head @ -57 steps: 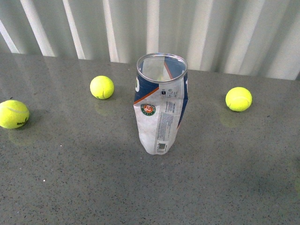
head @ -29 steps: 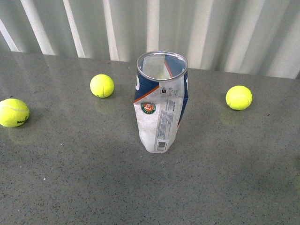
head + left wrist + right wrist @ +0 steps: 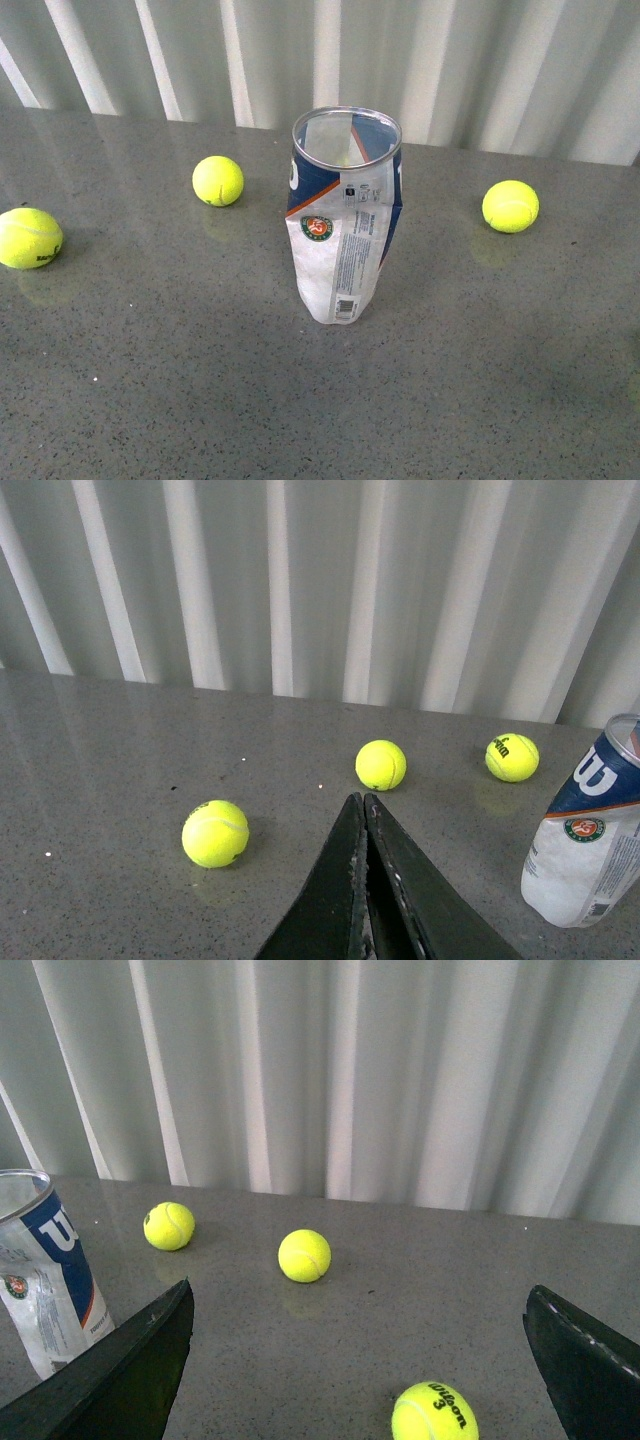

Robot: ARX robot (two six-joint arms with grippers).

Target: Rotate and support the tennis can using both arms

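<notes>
The tennis can (image 3: 345,215) stands upright in the middle of the grey table, its open silver rim on top and its label facing me. Neither arm shows in the front view. My left gripper (image 3: 362,800) is shut and empty, its tips pressed together, and the can (image 3: 592,830) stands apart from it at the picture's right edge. My right gripper (image 3: 360,1290) is wide open and empty. The can (image 3: 50,1270) stands just beyond one of its fingers (image 3: 120,1370), apart from it.
Four yellow-green tennis balls lie on the table: one behind and left of the can (image 3: 218,181), one at the far left (image 3: 28,238), two to the right (image 3: 510,207). A ball (image 3: 434,1412) lies between the right fingers. A white ribbed wall (image 3: 450,70) backs the table.
The whole front view has shifted up by a few pixels. The can and the balls keep their places relative to each other.
</notes>
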